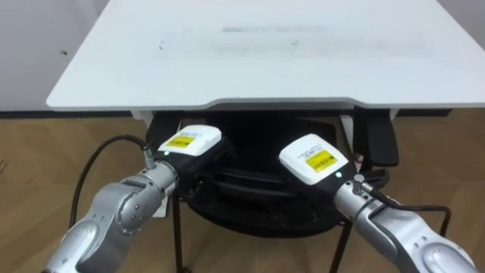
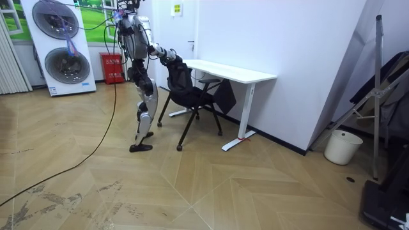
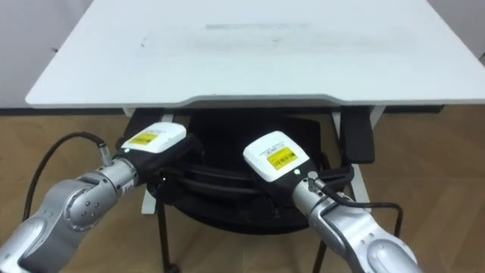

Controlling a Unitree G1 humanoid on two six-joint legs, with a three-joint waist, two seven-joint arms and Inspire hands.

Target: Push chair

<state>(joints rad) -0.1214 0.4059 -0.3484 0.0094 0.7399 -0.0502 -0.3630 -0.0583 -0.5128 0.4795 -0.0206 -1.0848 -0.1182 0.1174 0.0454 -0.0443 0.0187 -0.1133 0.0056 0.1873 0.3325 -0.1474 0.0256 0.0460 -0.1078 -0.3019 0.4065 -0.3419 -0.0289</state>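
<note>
A black chair (image 1: 258, 205) stands partly under the white desk (image 1: 265, 53), its seat below the desk's front edge and one armrest (image 1: 377, 141) at the right. My left hand (image 1: 189, 144) and right hand (image 1: 312, 158) both rest against the top of the chair's back, side by side. Their white backs face up, and the fingers are hidden against the dark backrest. In the room view I stand behind the chair (image 2: 192, 96), upright with both arms stretched out to its back, and the desk (image 2: 236, 71) is beyond it against the wall.
The desk's white legs (image 1: 347, 125) flank the chair. Two stacked round-door machines (image 2: 64, 45) and a red box (image 2: 112, 68) stand at the room view's left. A white bucket (image 2: 337, 147) and a folded metal frame (image 2: 377, 96) are at its right. Open wooden floor lies behind me.
</note>
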